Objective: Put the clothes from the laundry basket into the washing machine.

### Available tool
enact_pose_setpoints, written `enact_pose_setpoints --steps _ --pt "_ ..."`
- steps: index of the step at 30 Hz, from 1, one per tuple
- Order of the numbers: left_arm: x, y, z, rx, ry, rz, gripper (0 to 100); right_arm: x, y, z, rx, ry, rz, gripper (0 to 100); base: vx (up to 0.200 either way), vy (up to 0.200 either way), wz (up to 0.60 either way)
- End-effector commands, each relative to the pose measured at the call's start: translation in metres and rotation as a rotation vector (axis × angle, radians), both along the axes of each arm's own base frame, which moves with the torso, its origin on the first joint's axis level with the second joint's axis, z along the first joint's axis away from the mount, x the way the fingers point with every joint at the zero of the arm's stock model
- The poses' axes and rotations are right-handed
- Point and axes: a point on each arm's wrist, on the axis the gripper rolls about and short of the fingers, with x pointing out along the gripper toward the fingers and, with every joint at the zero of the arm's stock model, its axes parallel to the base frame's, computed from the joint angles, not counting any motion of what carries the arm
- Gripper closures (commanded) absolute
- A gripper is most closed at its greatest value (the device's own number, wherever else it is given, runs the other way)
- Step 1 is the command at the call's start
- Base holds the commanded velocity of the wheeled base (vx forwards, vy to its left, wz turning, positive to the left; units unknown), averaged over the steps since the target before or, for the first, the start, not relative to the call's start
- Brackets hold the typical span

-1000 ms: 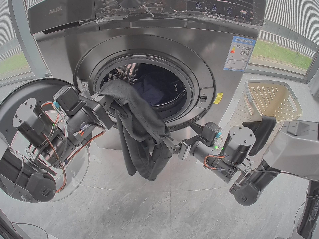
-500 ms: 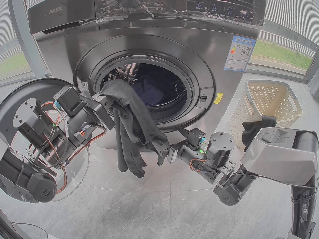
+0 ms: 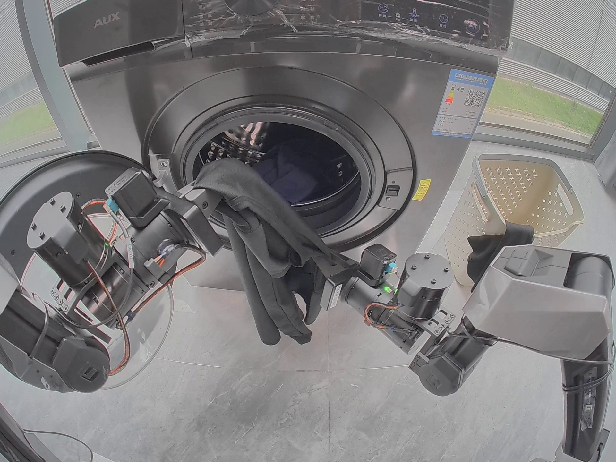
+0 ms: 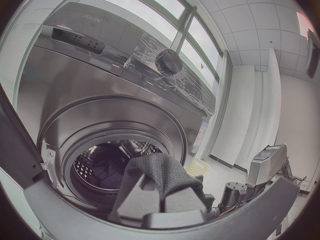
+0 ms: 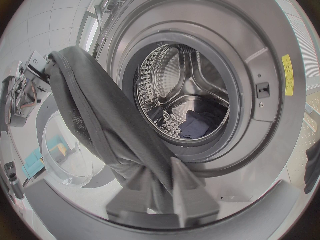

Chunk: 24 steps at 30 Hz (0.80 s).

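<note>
The dark grey garment (image 3: 269,226) hangs across the washing machine's drum opening (image 3: 301,168), not yet inside, with loose ends dangling below the rim. The right pincer (image 3: 328,272) has swung in from the laundry basket (image 3: 526,194) side, closing on the garment's edge, the lower folds still hanging. Both it and the left pincer (image 3: 206,199), at the opening's left edge, are clenched on the cloth.

Washer (image 3: 410,97): brushed grey metal, satin sheen. Film (image 3: 321,1) over its panel: clear plastic, wrinkled, glossy. Drum (image 5: 170,70): polished perforated metal, bright. Garment (image 3: 269,226): dark grey cloth, matt, fine knit. Basket (image 3: 526,190): beige perforated plastic, matt. Floor (image 3: 321,405): smooth grey tile, slight gloss.
</note>
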Motion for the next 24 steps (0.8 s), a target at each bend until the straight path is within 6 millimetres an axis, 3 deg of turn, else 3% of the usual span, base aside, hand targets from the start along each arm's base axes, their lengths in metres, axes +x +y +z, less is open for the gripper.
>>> enact_pose_setpoints --steps 1,15,24 --pt "0.001 0.0 -0.002 0.004 0.008 0.0 100 -0.011 -0.009 0.022 0.022 -0.023 0.0 100 0.0 0.0 0.0" --pt "-0.003 0.002 -0.002 0.012 0.005 0.004 100 -0.076 -0.068 0.104 0.14 -0.09 -0.042 100 0.0 0.0 0.0" --pt "-0.015 0.007 -0.001 0.015 0.002 0.009 100 -0.086 -0.086 0.142 0.215 -0.186 -0.069 100 0.0 0.0 0.0"
